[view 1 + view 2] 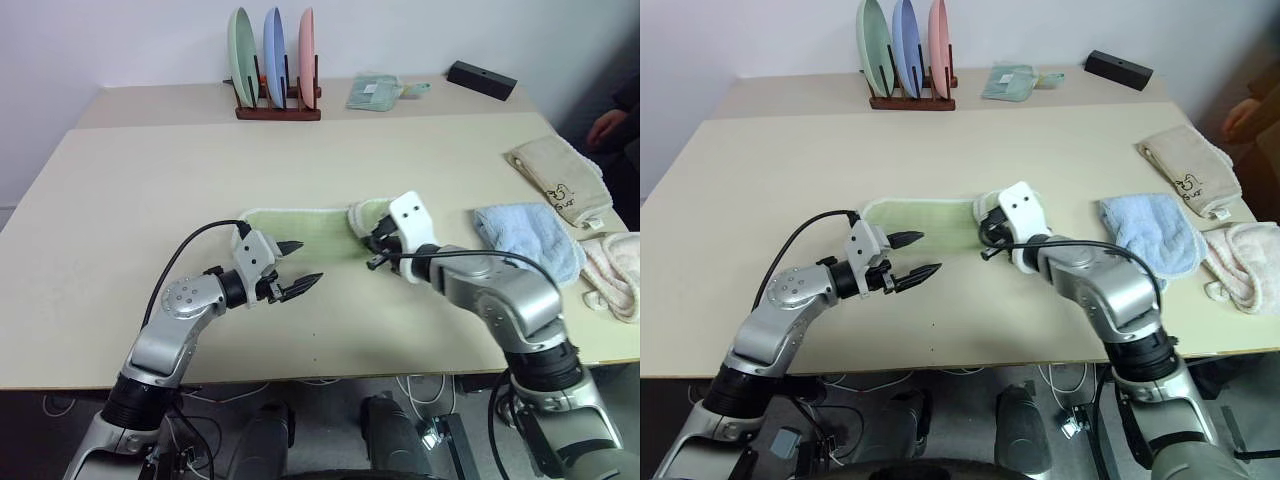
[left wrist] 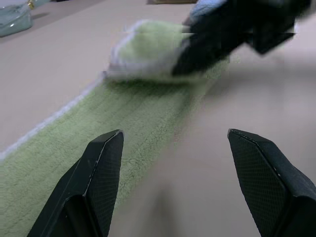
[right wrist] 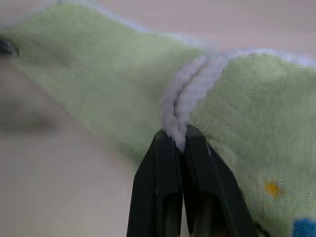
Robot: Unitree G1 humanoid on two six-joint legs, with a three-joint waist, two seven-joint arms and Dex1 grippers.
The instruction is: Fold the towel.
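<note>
- Two grippers over the table [image 1: 120, 220]; right gripper [image 1: 376, 243] is clamped tight on the white stitched edge of the towel [image 1: 300, 225], two layers of hem pinched between the fingertips [image 3: 170, 148], that end lifted and curled back over the strip; left gripper [image 1: 296, 268] holds nothing, fingers [image 2: 101, 168] spread wide, hovering just above the near edge at the towel's left end.
- Towel lies as a long narrow green band across the table's middle, between the two grippers; left portion flat on the surface, right end raised in the grip.
- Handling, as judged: light, limp terry; no stiffness, will sag and drag wherever unsupported; pile gives good friction, slip unlikely; not fragile; best held at the stitched border or a corner, through all layers, as the right gripper does.
- Surroundings: blue towel [image 1: 530, 235], beige towel [image 1: 558, 178] and a pale pink cloth [image 1: 615, 272] lie to the right, apart from the work; plate rack [image 1: 277, 68], a teal plastic item and a black box [image 1: 481, 79] stand at the far side; a person's hand [image 1: 606, 125] at the right edge.
- Obstruction: none across the fold path, as judged; the blue towel is nearest, beside the right arm.
</note>
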